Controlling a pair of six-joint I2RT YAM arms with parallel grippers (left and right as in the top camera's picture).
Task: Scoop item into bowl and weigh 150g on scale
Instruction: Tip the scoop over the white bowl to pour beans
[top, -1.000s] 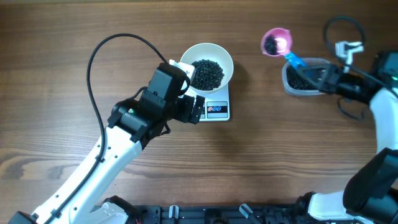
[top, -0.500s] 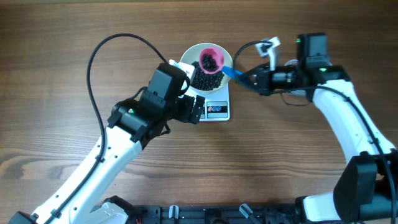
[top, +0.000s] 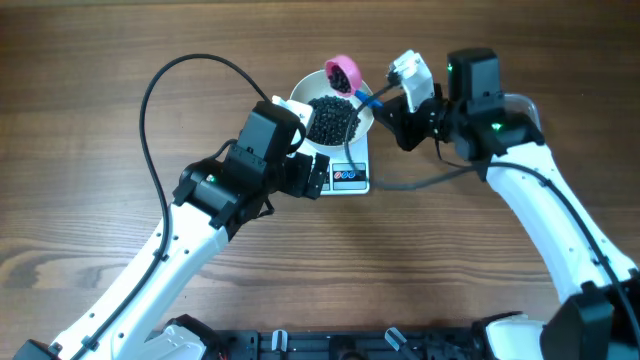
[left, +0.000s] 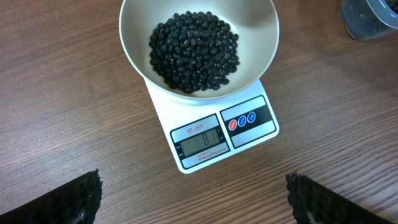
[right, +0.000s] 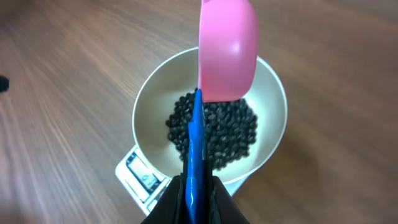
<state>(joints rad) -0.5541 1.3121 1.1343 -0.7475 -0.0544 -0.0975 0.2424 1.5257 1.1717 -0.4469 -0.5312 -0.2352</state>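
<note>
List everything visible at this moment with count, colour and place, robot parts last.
table: one, brown wood, under everything
scale: one, white, on the table
bowl: one, white, on the scale
beans: many, black, heaped in the bowl
scoop: one, pink with a blue handle, over the bowl
tub: one, clear with dark contents, on the table to the right, mostly hidden
cables: two, black, one looping by each arm
left end effector: one, black, open, in front of the scale, empty
right end effector: one, black, shut on the scoop's handle
</note>
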